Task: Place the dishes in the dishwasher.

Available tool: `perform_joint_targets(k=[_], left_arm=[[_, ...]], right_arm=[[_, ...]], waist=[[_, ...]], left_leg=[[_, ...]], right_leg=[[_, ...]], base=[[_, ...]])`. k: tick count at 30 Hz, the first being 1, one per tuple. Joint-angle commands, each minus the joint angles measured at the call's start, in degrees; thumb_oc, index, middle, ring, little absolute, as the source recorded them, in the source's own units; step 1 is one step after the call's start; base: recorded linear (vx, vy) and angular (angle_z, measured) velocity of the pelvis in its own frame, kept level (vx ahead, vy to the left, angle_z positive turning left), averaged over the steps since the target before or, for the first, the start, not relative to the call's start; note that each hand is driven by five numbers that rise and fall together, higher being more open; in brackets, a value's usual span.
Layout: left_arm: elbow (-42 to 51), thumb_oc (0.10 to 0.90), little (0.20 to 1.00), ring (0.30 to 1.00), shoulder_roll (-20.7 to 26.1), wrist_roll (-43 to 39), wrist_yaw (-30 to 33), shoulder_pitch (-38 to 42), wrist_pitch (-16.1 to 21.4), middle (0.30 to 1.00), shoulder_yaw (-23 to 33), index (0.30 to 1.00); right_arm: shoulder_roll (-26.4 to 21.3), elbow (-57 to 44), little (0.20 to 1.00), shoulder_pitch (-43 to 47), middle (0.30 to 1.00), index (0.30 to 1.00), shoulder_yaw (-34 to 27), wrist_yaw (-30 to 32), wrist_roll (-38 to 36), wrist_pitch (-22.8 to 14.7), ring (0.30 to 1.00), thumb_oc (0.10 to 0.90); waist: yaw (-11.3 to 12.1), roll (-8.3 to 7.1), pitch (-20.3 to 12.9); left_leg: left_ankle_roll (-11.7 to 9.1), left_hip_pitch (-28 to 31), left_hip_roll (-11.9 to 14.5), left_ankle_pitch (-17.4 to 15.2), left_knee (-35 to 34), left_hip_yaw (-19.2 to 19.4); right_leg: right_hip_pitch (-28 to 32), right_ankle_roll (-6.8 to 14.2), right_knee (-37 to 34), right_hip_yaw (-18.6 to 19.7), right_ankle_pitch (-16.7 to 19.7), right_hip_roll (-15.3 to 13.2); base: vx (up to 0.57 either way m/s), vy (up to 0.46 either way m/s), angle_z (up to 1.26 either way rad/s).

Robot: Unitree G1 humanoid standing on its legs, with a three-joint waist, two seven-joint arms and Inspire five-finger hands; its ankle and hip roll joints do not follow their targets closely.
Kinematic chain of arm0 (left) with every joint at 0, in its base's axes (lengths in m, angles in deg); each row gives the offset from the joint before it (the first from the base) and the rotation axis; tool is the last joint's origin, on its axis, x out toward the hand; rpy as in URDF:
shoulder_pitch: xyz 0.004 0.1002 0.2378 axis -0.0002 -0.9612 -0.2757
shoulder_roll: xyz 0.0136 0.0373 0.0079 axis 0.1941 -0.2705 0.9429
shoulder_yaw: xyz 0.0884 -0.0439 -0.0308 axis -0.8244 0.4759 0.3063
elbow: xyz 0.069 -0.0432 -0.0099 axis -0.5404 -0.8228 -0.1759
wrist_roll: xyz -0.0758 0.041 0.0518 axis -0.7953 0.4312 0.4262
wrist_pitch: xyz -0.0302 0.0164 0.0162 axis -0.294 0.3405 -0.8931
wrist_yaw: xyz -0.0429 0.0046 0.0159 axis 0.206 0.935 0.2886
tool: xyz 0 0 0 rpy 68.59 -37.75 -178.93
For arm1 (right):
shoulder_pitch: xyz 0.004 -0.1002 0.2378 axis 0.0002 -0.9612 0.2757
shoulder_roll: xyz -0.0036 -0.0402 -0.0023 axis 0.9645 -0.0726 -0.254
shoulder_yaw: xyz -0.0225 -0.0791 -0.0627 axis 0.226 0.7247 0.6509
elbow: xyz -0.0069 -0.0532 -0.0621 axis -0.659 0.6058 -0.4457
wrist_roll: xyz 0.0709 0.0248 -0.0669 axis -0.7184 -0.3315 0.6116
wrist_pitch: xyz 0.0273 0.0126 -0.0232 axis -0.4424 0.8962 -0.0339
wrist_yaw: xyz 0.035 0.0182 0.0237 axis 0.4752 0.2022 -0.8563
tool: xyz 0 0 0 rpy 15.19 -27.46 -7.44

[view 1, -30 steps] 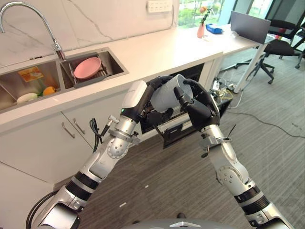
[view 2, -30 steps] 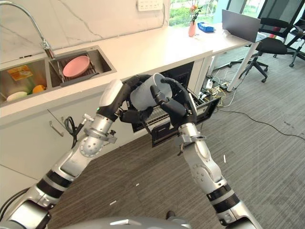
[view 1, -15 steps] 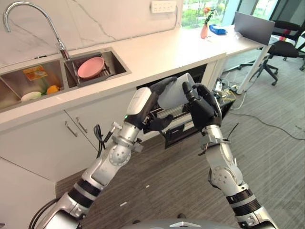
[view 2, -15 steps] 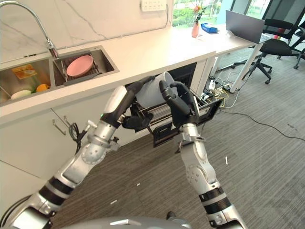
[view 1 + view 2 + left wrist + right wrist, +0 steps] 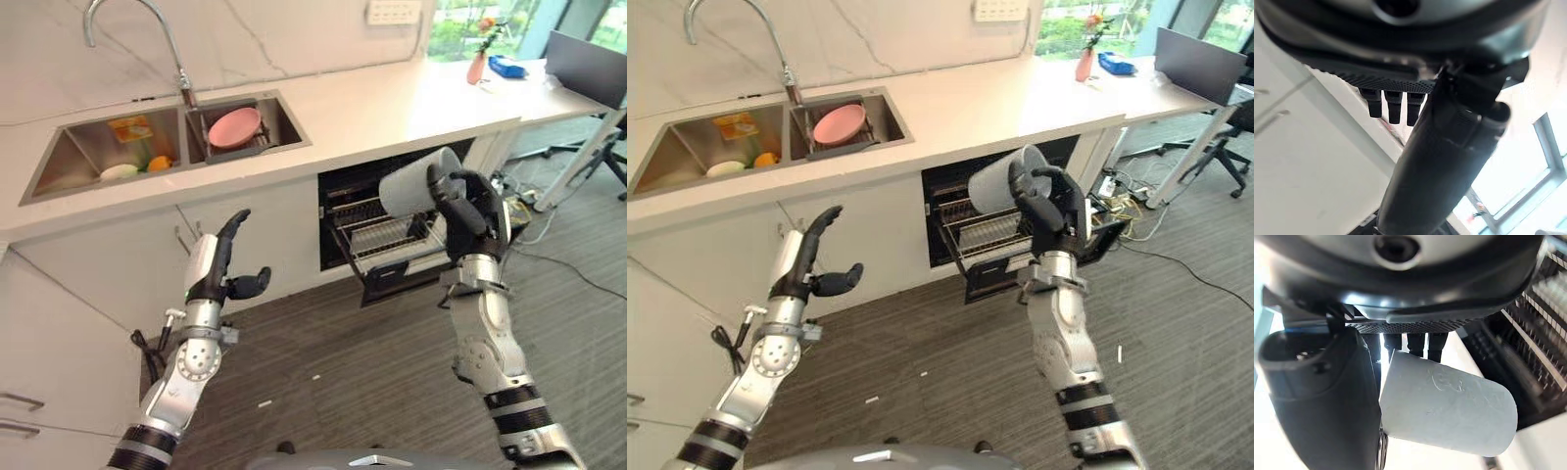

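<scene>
Two hands are raised in front of the counter. The left hand (image 5: 217, 262) is held up before the white cabinet doors (image 5: 108, 294), fingers straight and relaxed, thumb set out to the side; it holds nothing and touches nothing. The right hand (image 5: 470, 208) is held up above the pulled-out dishwasher rack (image 5: 387, 240), with thumb and fingers curled around a pale grey cup (image 5: 419, 180). The cup lies tilted on its side, its closed base directed down and to the left. In the right wrist view the cup (image 5: 1447, 404) is seated between the thumb and the fingers (image 5: 1418, 345), with the rack tines beyond it.

The rack is a wire basket extended out of the dark dishwasher opening (image 5: 353, 186) beneath the white countertop (image 5: 392, 103). The cup is above the rack and not in contact with it.

Farther back, a double stainless sink (image 5: 88, 162) is set into the countertop. Its right basin holds a pink plate (image 5: 235, 125) on a wire rack. Its left basin holds a white vegetable (image 5: 119, 171) and an orange item (image 5: 159, 163) beside it. A curved tap (image 5: 147, 29) rises behind the sink.
</scene>
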Motion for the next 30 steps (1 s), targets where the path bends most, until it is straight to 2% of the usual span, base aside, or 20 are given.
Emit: perform_joint_targets(k=[1,3,6,7,8,16,23,30], left_arm=[[2.8,0.8,0.9,0.9,3.8,-0.9,1.4,5.2,4.8,0.9,0.8,0.9],[0.1,0.8,0.9,0.9,5.7,-2.8,-1.7,0.2,4.8,0.9,-0.4,0.9],[0.1,0.8,0.9,0.9,5.6,-2.9,-1.7,0.1,4.7,0.9,-0.2,0.9],[-1.3,0.8,0.9,0.9,6.1,-3.2,-2.6,-1.6,4.6,0.9,-0.4,0.9],[-3.6,0.8,0.9,0.9,6.7,-4.0,-4.6,-5.8,4.1,0.9,-0.7,0.9],[-11.0,0.8,0.9,0.9,7.3,-4.0,-8.0,-10.2,3.9,0.9,-4.0,0.9],[-17.6,0.8,0.9,0.9,5.6,-3.8,-7.1,-8.7,4.0,0.9,-6.1,0.9],[-22.9,0.8,0.9,0.9,3.7,-5.5,-6.2,-6.0,3.4,0.9,-6.5,0.9]], right_arm=[[-2.1,-1.7,0.3,8.8,0.3,0.3,-4.3,2.6,14.7,-2.1,0.3,0.4],[-8.4,11.9,0.3,15.0,0.3,0.3,-2.9,4.2,19.0,2.1,0.3,0.4],[-8.4,12.3,0.3,15.3,0.3,0.3,-2.7,4.1,18.9,1.9,0.3,0.4],[-10.5,15.4,0.3,16.9,0.3,0.3,-2.1,4.6,20.8,3.1,0.3,0.4],[-13.3,22.6,0.3,19.7,0.3,0.3,-2.0,4.9,20.6,4.1,0.3,0.4],[-19.4,38.5,0.3,30.4,0.3,0.3,2.6,4.6,23.6,5.6,0.3,0.4],[-21.2,50.4,0.3,36.6,0.3,0.3,7.0,3.4,25.7,6.1,0.3,0.4],[-20.0,60.8,0.3,38.6,0.3,0.3,8.7,1.4,27.1,7.6,0.3,0.4]], waist=[[0.9,-2.18,-1.1],[3.8,-2.94,0.4],[3.6,-2.88,0.3],[4.5,-3.07,0.6],[6.2,-3.38,1.1],[9.0,-3.78,3.1],[10.4,-3.82,5.0],[11.6,-3.84,6.0]], left_leg=[[-4.5,0.7,2.5,-3.9,0.4,1.9],[-4.6,-1.5,2.5,-3.0,0.4,0.4],[-4.6,-1.6,2.5,-3.0,0.4,0.4],[-4.6,-2.4,2.5,-2.7,0.4,0.1],[-4.7,-4.0,2.6,-2.1,0.4,-0.6],[-5.2,-8.9,2.5,-0.7,0.4,-2.1],[-5.2,-11.7,2.0,-0.2,0.5,-3.7],[-5.2,-14.7,1.3,0.2,0.6,-5.0]], right_leg=[[2.0,4.9,1.3,-0.3,-4.2,-4.0],[1.0,5.1,1.2,-1.6,-3.9,-4.0],[0.8,5.1,1.2,-1.7,-3.9,-4.0],[0.5,5.0,1.2,-1.9,-3.9,-3.9],[-0.3,5.1,0.8,-2.6,-3.7,-3.8],[-4.1,5.3,0.8,-3.8,-3.6,-3.7],[-5.6,5.4,0.8,-4.7,-3.9,-3.7],[-7.7,5.6,0.8,-5.5,-3.8,-4.0]], base=[[-0.02,-0.014,0.26],[-0.02,-0.02,0.34],[0.0,-0.005,0.17],[0.05,-0.008,0.21],[0.05,-0.008,0.21],[0.03,-0.001,0.15],[0.03,0.001,0.15],[0.02,-0.003,0.08]])
